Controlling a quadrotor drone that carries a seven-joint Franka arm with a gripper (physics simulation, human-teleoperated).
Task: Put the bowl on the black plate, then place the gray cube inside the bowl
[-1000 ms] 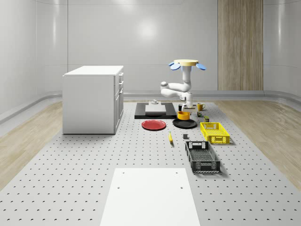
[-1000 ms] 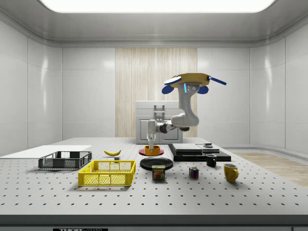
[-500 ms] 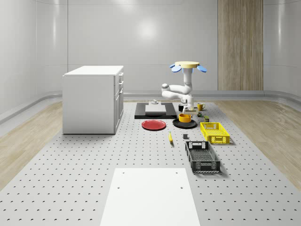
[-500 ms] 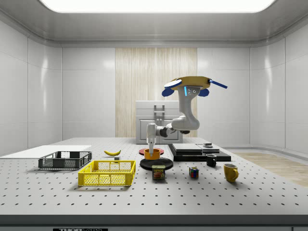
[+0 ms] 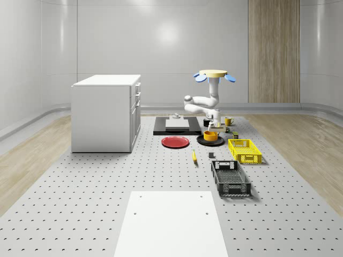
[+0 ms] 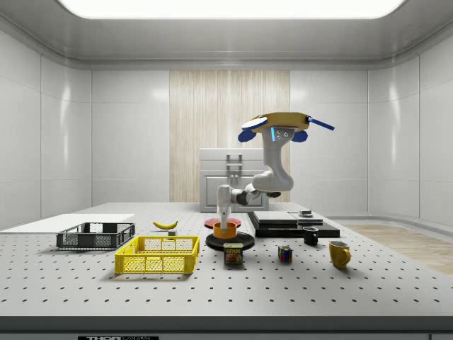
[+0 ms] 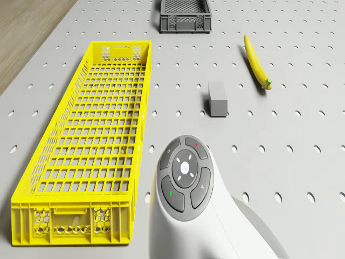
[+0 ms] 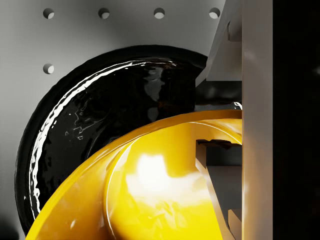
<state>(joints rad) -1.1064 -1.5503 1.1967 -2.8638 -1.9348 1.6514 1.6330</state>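
The yellow-orange bowl (image 5: pixel 210 135) (image 6: pixel 226 230) sits low over the middle of the black plate (image 5: pixel 202 141) (image 6: pixel 241 241), touching it or just above it. My gripper (image 6: pixel 224 220) (image 8: pixel 220 120) points straight down and is shut on the bowl's (image 8: pixel 150 190) rim, one finger (image 8: pixel 220 55) outside and one inside, with the glossy plate (image 8: pixel 100 120) beneath. The drone (image 5: pixel 214 74) (image 6: pixel 277 123) hovers behind and above the plate. The gray cube (image 7: pixel 217 100) (image 5: pixel 211 156) lies on the table in front of the plate, between the banana and the yellow crate.
A yellow crate (image 7: pixel 91 140) and a dark crate (image 7: pixel 185 13) stand near the cube, with a banana (image 7: pixel 257 67) beside it. A red plate (image 5: pixel 175 142) lies to the whole-scene view's left of the black one. A white cabinet (image 5: pixel 106 112), black platform (image 5: pixel 174 128), mugs and a can stand around.
The drone sank a little and the arm carried the bowl sideways over the black plate's middle and lowered it down to the plate.
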